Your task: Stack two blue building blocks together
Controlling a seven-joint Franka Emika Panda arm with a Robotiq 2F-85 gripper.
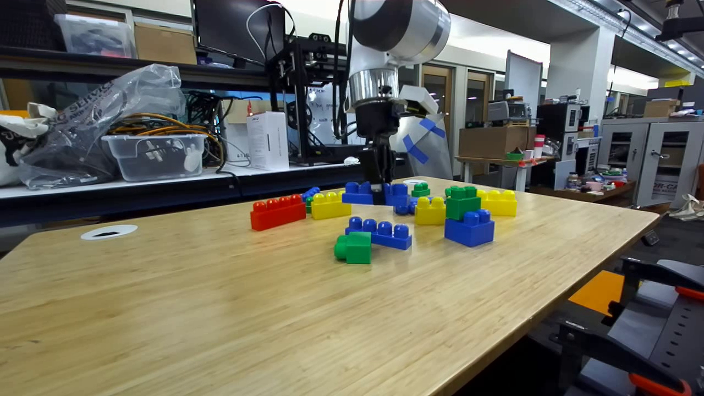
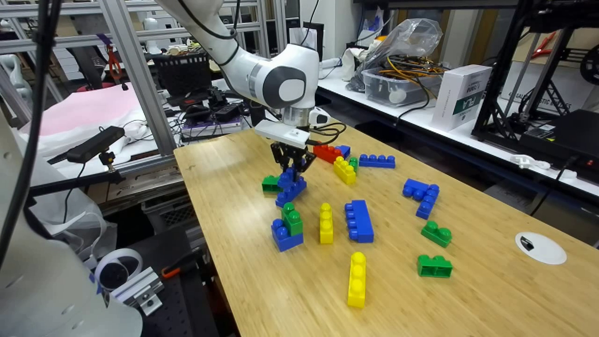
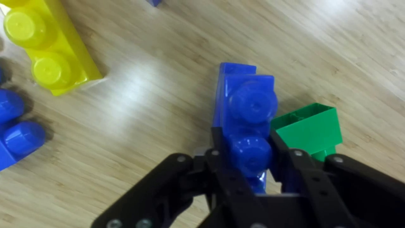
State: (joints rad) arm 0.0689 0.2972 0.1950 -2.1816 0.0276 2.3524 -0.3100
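My gripper (image 2: 294, 173) is shut on one blue brick (image 1: 357, 197), with a finger on each long side. The held brick has its studs up and also shows in the wrist view (image 3: 250, 103). The other blue brick (image 1: 379, 235) rests studs up on the table, below the held one. In an exterior view a gap shows between the held brick's underside and the lower studs. In the wrist view the held brick covers most of the lower brick (image 3: 237, 68), whose end and left edge stick out. The lower brick also shows beneath my gripper in an exterior view (image 2: 291, 193).
A green brick (image 3: 311, 133) lies on its side close beside the lower blue brick. A green-on-blue stack (image 2: 292, 229), yellow bricks (image 2: 326, 223), a red brick (image 1: 278, 213) and several other blue and green bricks stand around on the wooden table (image 1: 220, 308).
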